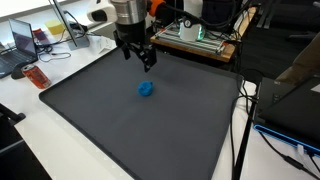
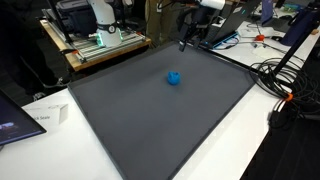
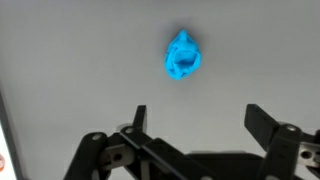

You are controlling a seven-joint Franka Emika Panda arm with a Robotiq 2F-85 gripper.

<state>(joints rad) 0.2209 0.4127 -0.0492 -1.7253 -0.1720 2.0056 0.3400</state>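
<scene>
A small crumpled blue object (image 1: 146, 89) lies on the dark grey mat (image 1: 100, 110), near its middle; it shows in both exterior views (image 2: 174, 78). In the wrist view it (image 3: 183, 55) sits above and between my fingertips. My gripper (image 1: 139, 55) hangs open and empty above the mat's far part, apart from the blue object. It also shows in an exterior view (image 2: 189, 40) and in the wrist view (image 3: 198, 115), fingers spread wide with nothing between them.
The mat (image 2: 150, 110) covers a white table. A laptop (image 1: 22, 42) and a red item (image 1: 37, 77) lie beside the mat. A wooden bench with equipment (image 1: 195, 38) stands behind it. Cables (image 2: 285, 75) run along one side.
</scene>
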